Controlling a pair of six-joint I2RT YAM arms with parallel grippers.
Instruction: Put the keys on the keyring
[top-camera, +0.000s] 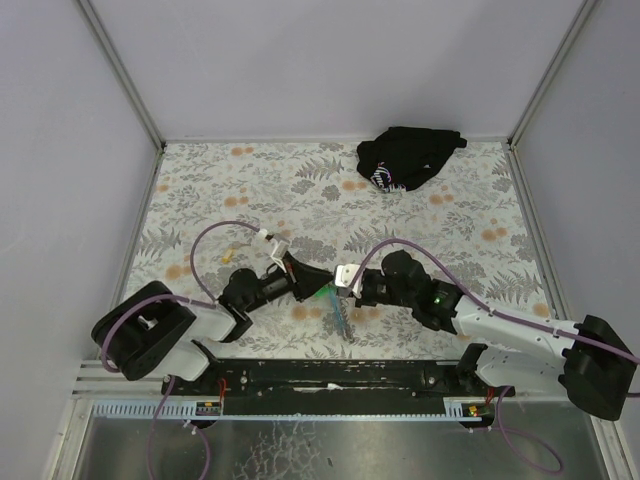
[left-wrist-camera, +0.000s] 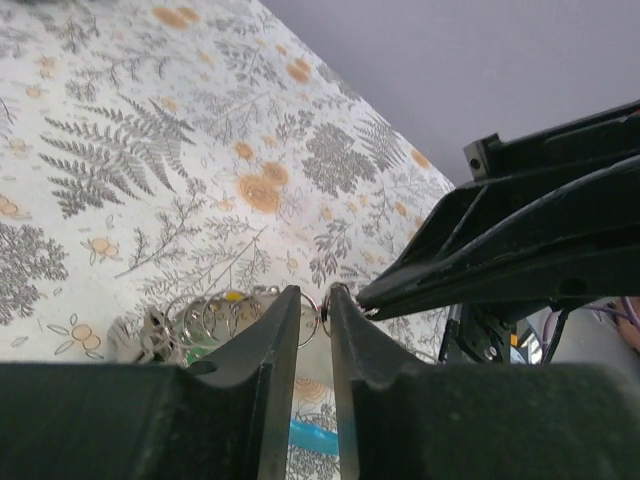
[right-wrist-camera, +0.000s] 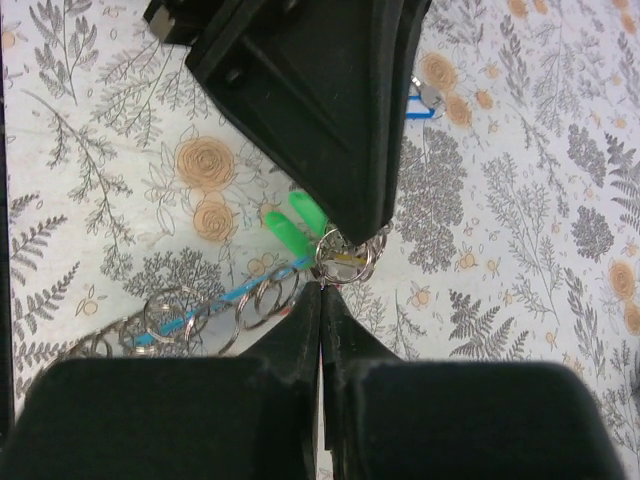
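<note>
The keyring (right-wrist-camera: 345, 262), a cluster of metal rings, hangs between both grippers above the table. My left gripper (top-camera: 303, 277) is slightly open at it, with the ring across the narrow gap at its tips (left-wrist-camera: 318, 298). My right gripper (top-camera: 343, 282) is shut, its tips (right-wrist-camera: 320, 284) pinching the ring's lower edge. It comes in from the right in the left wrist view (left-wrist-camera: 368, 303). Green tags (right-wrist-camera: 290, 225) hang at the ring and also show in the top view (top-camera: 326, 294). The strap (top-camera: 343, 320) hangs below. A yellow-tagged key (top-camera: 232, 255) and a blue-tagged key (right-wrist-camera: 421, 100) lie on the table.
A black cloth bundle (top-camera: 406, 158) lies at the back right. A chain of loose rings (right-wrist-camera: 225, 308) with a light-blue strip hangs between the grippers, toward the front. Grey walls close in the floral tabletop (top-camera: 450, 230) on three sides.
</note>
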